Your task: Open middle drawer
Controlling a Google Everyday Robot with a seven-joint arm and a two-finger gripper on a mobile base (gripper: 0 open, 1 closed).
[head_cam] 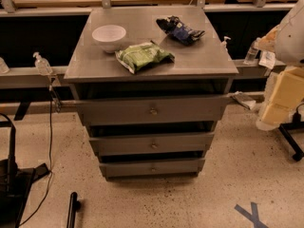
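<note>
A grey cabinet [142, 70] with three flat-fronted drawers stands in the middle of the camera view. The middle drawer [123, 144] has a small round centre knob [154, 146]. It sits between the wider top drawer [118, 111] and the narrower bottom drawer [123, 168]. A dark gap shows above each front. My open right gripper is in view. A white and yellowish part of it shows at the right edge, level with the cabinet top and apart from the drawers.
On the cabinet top lie a white bowl [109, 34], a green bag [144, 56] and a dark blue bag [180, 30]. A pump bottle [42, 64] stands at left, a clear bottle [251, 51] at right. Black equipment [12, 184] and blue floor tape [251, 215] are below.
</note>
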